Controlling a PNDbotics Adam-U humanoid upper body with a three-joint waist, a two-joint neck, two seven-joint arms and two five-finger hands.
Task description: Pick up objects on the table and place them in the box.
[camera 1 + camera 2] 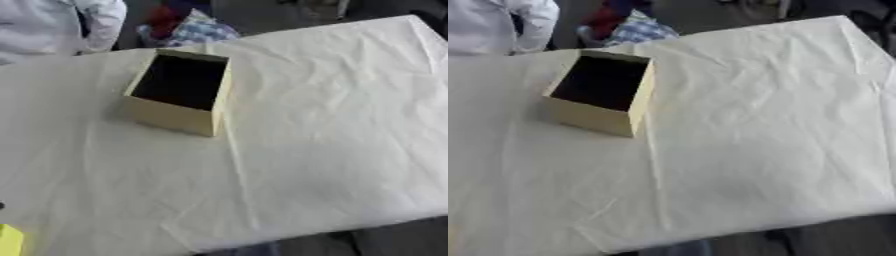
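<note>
Neither hand of yours showed in either view. Your open-topped box (pixel 179 92) stood upright on the wrinkled white cloth (pixel 332 130), toward the far left, its inside dark. Only a yellow thing (pixel 10 240) peeked in at the lower-left corner

Tan box (pixel 175 116) stood upright on the table's far left, open top, dark inside, a yellow object (pixel 10 240) lay at the near-left edge

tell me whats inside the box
The box is open on top; its inside looks dark and nothing shows in it. The bottom near the front wall is hidden.
</note>
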